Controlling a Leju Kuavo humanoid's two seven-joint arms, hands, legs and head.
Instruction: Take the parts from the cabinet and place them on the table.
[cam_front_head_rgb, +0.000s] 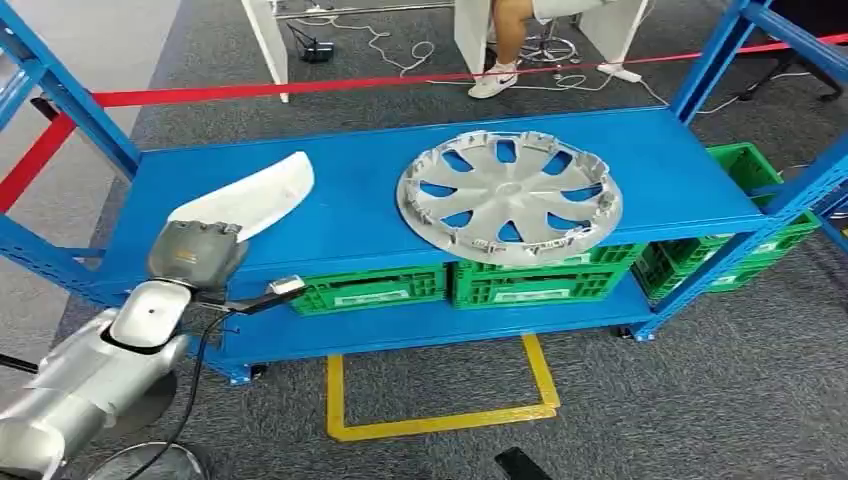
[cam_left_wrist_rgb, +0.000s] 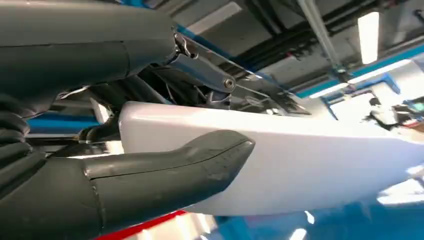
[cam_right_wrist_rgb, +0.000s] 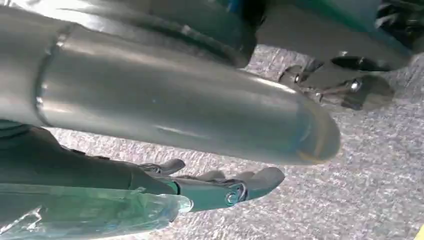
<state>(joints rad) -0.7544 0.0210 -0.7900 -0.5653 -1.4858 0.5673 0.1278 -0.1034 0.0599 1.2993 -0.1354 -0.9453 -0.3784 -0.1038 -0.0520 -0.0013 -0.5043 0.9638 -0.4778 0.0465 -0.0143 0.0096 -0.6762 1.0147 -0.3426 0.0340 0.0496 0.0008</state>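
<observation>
Head view: the blue desk (cam_front_head_rgb: 660, 160) carries a silver hubcap (cam_front_head_rgb: 509, 196); left of the hubcap, the left robot hand (cam_front_head_rgb: 196, 252) grasps a white panel (cam_front_head_rgb: 250, 200), seemingly to pick it up. Right robot hand (cam_right_wrist_rgb: 220, 187) hangs, curled, holding nothing.

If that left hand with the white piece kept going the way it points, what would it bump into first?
Apparently nothing soon: the left hand and its white part point across bare blue shelf; the hubcap lies off to the side. Depth is uncertain.

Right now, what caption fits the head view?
Left hand holding white part over blue shelf, beside silver hubcap.
</observation>
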